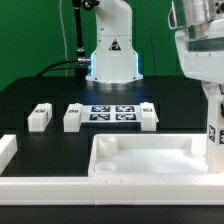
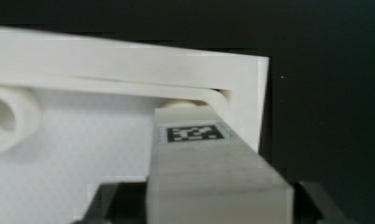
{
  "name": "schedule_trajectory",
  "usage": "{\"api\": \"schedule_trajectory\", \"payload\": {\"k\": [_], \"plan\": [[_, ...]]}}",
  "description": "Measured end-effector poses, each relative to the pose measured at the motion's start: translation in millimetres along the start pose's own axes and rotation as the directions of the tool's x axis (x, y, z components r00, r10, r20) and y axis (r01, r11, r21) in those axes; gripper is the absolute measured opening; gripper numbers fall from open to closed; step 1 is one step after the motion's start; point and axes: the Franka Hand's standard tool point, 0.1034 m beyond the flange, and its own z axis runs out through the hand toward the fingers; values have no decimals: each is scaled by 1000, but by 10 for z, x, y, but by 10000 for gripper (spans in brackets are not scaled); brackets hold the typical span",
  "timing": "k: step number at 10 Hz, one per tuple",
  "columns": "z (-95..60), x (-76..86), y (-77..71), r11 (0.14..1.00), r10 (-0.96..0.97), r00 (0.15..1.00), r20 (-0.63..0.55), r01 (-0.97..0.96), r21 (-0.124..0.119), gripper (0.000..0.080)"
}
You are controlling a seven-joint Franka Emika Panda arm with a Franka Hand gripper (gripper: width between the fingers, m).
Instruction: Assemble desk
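Desk top (image 1: 150,160) lies at the front of the black worktop (image 1: 40,95). One leg (image 1: 212,128) stands upright at its corner on the exterior view's right, and three spare legs (image 1: 73,117) sit by the marker board (image 1: 112,112). Wrist view: the tool (image 2: 210,205) is clamped on that tagged leg, whose end meets the desk top's corner.

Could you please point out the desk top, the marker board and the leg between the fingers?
desk top (image 1: 150,160), exterior view, bare floor of the tray.
marker board (image 1: 113,112), exterior view, middle of the board.
leg (image 2: 219,175), wrist view, flat face beside its tag.
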Motion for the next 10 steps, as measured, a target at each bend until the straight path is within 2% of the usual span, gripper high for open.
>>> {"api": "schedule_trajectory", "payload": {"k": [2,4,5,6,7,8,9,10], "plan": [[6,-18,-1,992,129,992,14,-129,9,297],[6,-19,0,993,114,993,14,-114,9,297],[6,-18,3,999,32,999,10,-32,7,466],[6,-27,18,990,-143,990,0,143,-6,586],[-16,-49,15,939,-343,939,11,343,-31,630],[-20,-72,10,884,-466,885,16,466,-31,630],[-16,-64,14,862,-505,863,16,505,-32,646],[-18,-49,12,797,-603,798,16,603,-33,648]]}}
